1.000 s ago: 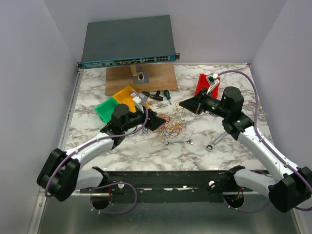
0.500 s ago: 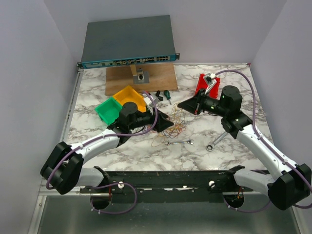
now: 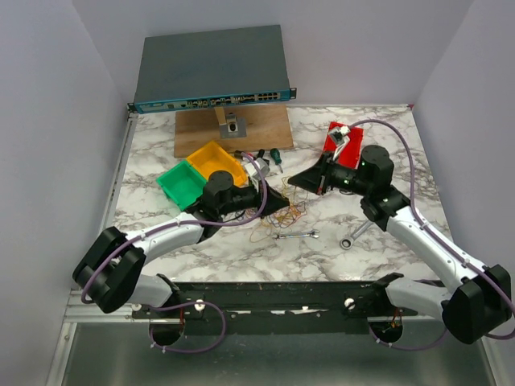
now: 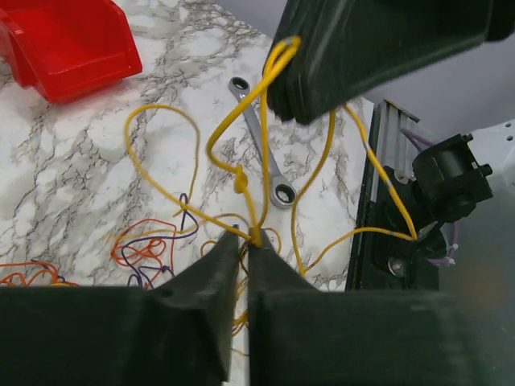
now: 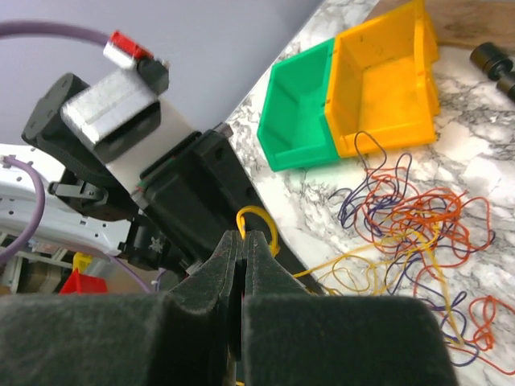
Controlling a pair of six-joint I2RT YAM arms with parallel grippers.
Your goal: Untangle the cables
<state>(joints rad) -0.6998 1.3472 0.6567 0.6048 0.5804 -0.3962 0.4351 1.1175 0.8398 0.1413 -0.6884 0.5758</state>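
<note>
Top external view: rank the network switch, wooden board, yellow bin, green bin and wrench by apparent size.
1. network switch
2. wooden board
3. yellow bin and green bin: look about alike, not ranked apart
4. wrench

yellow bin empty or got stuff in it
Empty: the right wrist view shows the yellow bin bare inside; the wires lie outside.

No writing is legible; markings on the switch point(image 3: 211, 64) blur out.

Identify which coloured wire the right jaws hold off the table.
The thin yellow wire; the orange and dark wires lie loose on the marble table.
</note>
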